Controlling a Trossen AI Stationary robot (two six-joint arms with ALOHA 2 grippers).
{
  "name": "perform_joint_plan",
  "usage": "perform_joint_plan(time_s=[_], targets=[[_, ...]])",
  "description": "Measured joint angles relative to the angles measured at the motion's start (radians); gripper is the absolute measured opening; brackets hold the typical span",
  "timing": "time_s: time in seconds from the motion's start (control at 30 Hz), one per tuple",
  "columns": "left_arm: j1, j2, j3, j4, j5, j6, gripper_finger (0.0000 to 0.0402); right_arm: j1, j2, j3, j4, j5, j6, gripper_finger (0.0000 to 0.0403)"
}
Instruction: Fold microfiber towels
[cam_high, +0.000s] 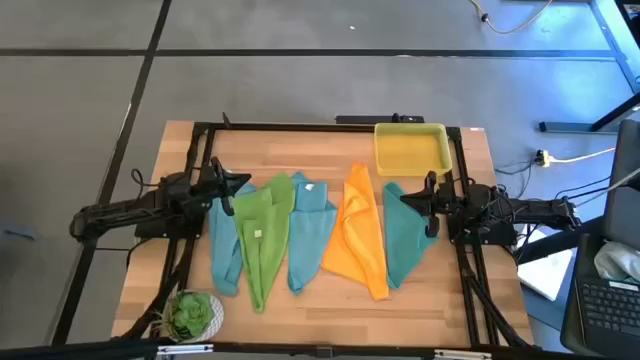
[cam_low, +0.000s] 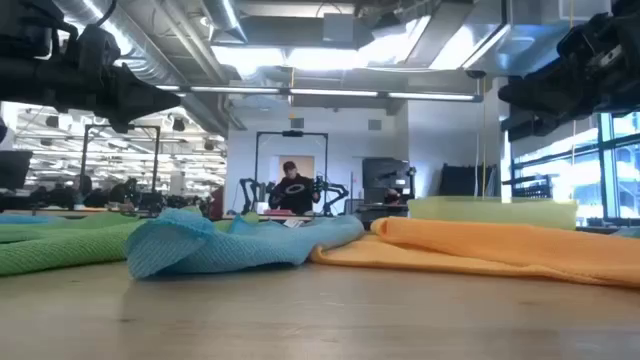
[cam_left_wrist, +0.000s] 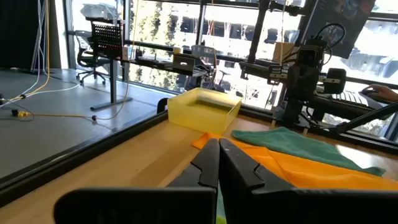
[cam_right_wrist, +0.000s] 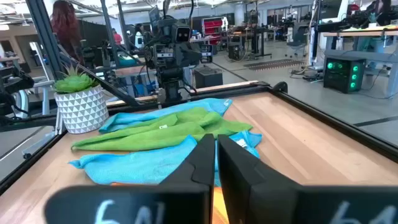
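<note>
Several microfiber towels lie crumpled side by side on the wooden table: light blue (cam_high: 225, 250), lime green (cam_high: 262, 235), a second light blue (cam_high: 311, 232), orange (cam_high: 361, 238) and teal (cam_high: 408, 238). My left gripper (cam_high: 244, 184) hovers shut above the table's left side, over the far ends of the blue and green towels. My right gripper (cam_high: 404, 198) hovers shut on the right, over the teal towel's far end. In the left wrist view the shut fingers (cam_left_wrist: 219, 163) point across the orange (cam_left_wrist: 298, 168) and teal (cam_left_wrist: 298, 142) towels. The right wrist view looks over the green towel (cam_right_wrist: 168, 130).
A yellow plastic tray (cam_high: 410, 148) stands at the table's far right, behind the teal towel. A small potted plant (cam_high: 190, 315) sits at the near left corner. A black frame (cam_high: 330, 127) runs around the table. Bare wood shows along the near edge (cam_high: 400, 310).
</note>
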Motion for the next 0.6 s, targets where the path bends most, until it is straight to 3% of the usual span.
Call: perform_joint_plan(time_s=[0.6], targets=[[0.000,0.000,0.000,0.000,0.000,0.000,0.0000,0.000,0.000,0.000,0.000,0.000,0.000,0.0022]])
